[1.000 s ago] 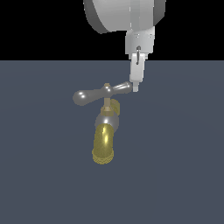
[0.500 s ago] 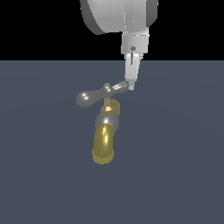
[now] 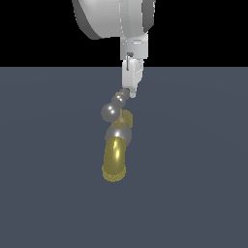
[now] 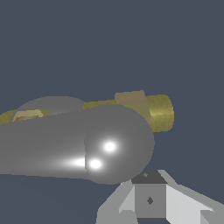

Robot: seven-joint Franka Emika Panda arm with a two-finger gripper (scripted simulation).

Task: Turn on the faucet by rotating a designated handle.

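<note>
Exterior view, left to right. Flat slate-blue tabletop [image 3: 43, 193] fills the lower part of the scene, black backdrop above it.

Near the middle stands the faucet [image 3: 115, 160] — brass-gold spout curving toward the camera, ribbed end lowest in the picture, silver collar above the spout, short brass stem behind it. Atop the stem sits the handle [image 3: 110, 112], a glossy silver-grey crossbar seen almost end-on: one rounded knob is large and close, the far arm runs up and toward the exterior view's right.

Just right of that, the pincer [image 3: 131, 92] hangs straight down from the white arm body; its tip meets the far end of the handle, apparently touching. The fingers look close together from here, but whether they are clenched or parted — cannot tell.

Wrist view: handle [image 4: 87, 144] very close, one knob end with bright highlights nearly filling the middle, brass of the faucet [image 4: 159, 113] behind it. Grey pincer [image 4: 149, 199] parts sit just beside the knob; no grasp around it is visible.
</note>
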